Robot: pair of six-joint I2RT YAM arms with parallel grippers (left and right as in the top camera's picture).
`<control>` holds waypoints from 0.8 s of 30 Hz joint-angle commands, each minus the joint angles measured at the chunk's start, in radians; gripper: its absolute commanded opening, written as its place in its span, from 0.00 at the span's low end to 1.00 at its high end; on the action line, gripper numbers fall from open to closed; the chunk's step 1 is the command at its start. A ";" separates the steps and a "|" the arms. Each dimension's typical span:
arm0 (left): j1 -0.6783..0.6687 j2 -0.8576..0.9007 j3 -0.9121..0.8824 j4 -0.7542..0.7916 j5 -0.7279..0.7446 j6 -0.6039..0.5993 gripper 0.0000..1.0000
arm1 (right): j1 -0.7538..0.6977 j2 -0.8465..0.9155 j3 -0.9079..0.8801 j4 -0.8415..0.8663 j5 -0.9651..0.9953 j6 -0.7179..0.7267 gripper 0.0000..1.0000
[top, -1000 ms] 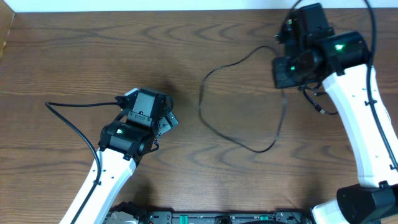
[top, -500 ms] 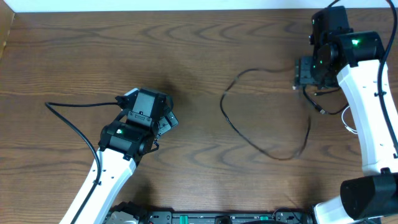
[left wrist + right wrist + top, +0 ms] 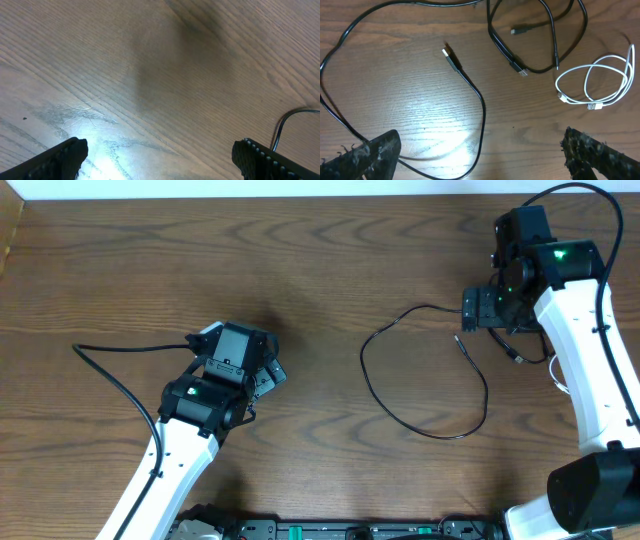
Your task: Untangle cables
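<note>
1. Right claw (image 3: 480, 159) hangs wide open with nothing between its fingers, above the wooden table (image 3: 395, 95). My left claw (image 3: 160, 157) is just as wide and empty, and well apart from both cords.
2. Directly under my right claw lies the black cable (image 3: 484, 107), in one loose open loop. Its free plug (image 3: 451, 57) rests just ahead of my fingertips.
3. Out past the finger on the right of my wrist view sits the white cable (image 3: 585, 82), coiled on itself in a small bundle clear of the loop.
4. More black cord is bunched ahead of the claw. I cannot tell whether it is the same cable, or whether it touches the white one.
5. I judge both cords to be light, thin and limp. They should sag and trail when lifted, and their smooth jackets may slip through a loose pinch.
6. The best hold looks to be just behind a plug, where the moulded body is stiffer. I would squeeze gently to spare the connector.
7. No brand, label or readable writing shows on either cord or on the table.
</note>
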 commanded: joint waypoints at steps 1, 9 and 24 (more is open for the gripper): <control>0.003 0.003 0.010 -0.004 -0.024 0.009 0.98 | -0.008 0.011 -0.002 0.002 -0.006 0.011 0.99; 0.003 0.003 0.010 -0.004 -0.024 0.009 0.98 | -0.008 0.011 -0.002 0.002 -0.006 0.011 0.99; 0.003 0.003 0.010 -0.003 -0.024 0.009 0.98 | 0.011 -0.168 -0.002 0.002 -0.006 0.011 0.99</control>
